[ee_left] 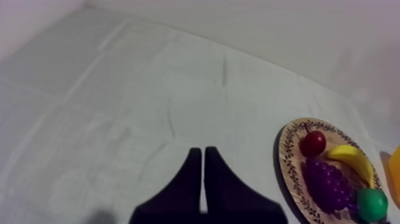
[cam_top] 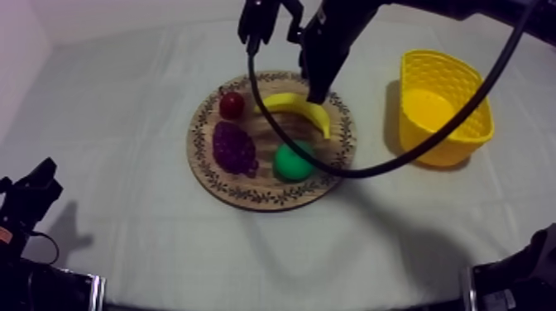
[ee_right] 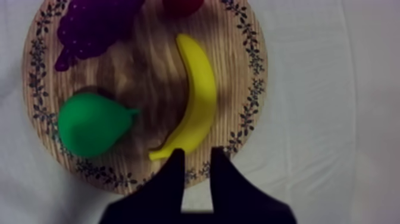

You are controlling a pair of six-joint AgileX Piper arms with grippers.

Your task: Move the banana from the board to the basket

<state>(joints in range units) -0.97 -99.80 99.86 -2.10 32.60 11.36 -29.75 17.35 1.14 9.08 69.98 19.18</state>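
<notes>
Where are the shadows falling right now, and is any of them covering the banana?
Top view: the yellow basket throws a shadow on the cloth toward the wooden board, stopping short of it. Right wrist view: a dark patch lies on the board between pear and banana; the banana itself is evenly lit. Left wrist view: the banana looks unshaded.

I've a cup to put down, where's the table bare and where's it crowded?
Free: the wide grey-white cloth left of the round wooden board, and the strip in front of it. Crowded: the board, full of toy fruit under the right gripper; narrow gap to the yellow basket.
</notes>
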